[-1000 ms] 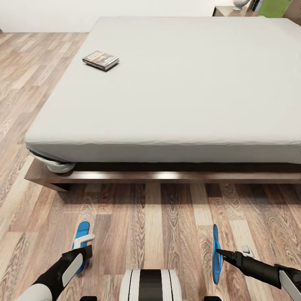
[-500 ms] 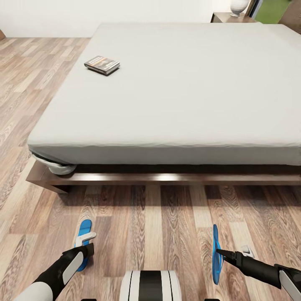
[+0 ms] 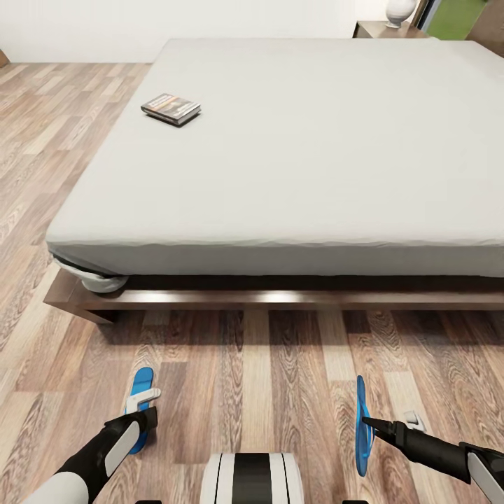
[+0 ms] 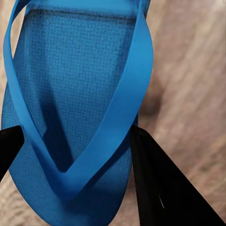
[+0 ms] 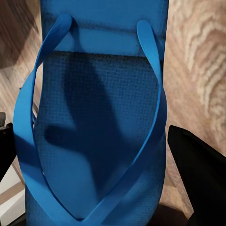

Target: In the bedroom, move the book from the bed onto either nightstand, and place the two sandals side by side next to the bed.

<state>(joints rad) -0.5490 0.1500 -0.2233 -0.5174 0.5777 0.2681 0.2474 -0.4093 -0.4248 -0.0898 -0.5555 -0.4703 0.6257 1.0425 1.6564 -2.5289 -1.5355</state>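
The book (image 3: 171, 108), dark with an orange band, lies on the grey mattress of the bed (image 3: 301, 147) near its far left side. My left gripper (image 3: 145, 418) is low over the floor in front of the bed, shut on a blue sandal (image 3: 141, 392) that lies roughly flat. In the left wrist view its black fingers (image 4: 155, 188) press both edges of the sandal (image 4: 70, 103). My right gripper (image 3: 365, 422) is shut on the other sandal (image 3: 361, 427), which stands on its edge. The right wrist view shows that sandal (image 5: 94, 117) between the fingers (image 5: 197, 179).
Wood-plank floor (image 3: 252, 364) runs between me and the bed's dark wooden base (image 3: 280, 297). A nightstand (image 3: 378, 29) with a white vase (image 3: 401, 8) stands beyond the bed's far right corner. More floor runs along the bed's left side.
The whole picture shifted a little a second ago, so the camera moved. Over the last half second both grippers and their sandals stay where they were.
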